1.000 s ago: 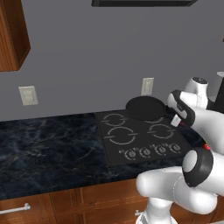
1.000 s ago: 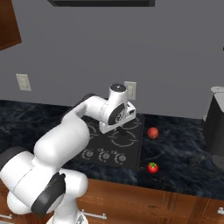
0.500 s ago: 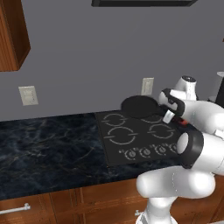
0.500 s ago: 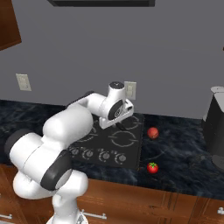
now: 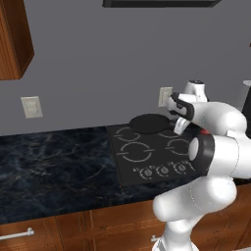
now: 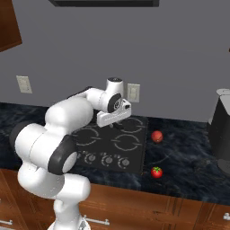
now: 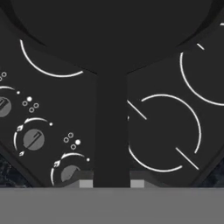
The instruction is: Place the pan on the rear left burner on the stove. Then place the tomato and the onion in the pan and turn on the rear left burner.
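The black pan (image 5: 148,122) hangs just above the rear of the stove (image 5: 128,169), and its round body (image 7: 113,30) spreads across the top of the hand view. My gripper (image 7: 111,183) is shut on the pan's dark handle (image 7: 111,131). From the left base the gripper (image 5: 179,126) is at the pan's right side, over the back of the cooktop. Arcs of the rear left burner (image 5: 126,133) show just left of the pan. The onion (image 6: 157,136) lies on the counter right of the stove (image 6: 134,155), and the tomato (image 6: 156,172) lies nearer the front edge.
Round knobs (image 5: 162,170) run along the stove's front. A dark appliance (image 6: 220,130) stands at the far right of the counter. Wall outlets (image 5: 32,107) (image 6: 133,92) sit on the grey wall. Dark counter (image 5: 54,166) stretches left of the stove.
The arm has carried the pan leftward over the back of the stove. The tomato and onion have stayed put.
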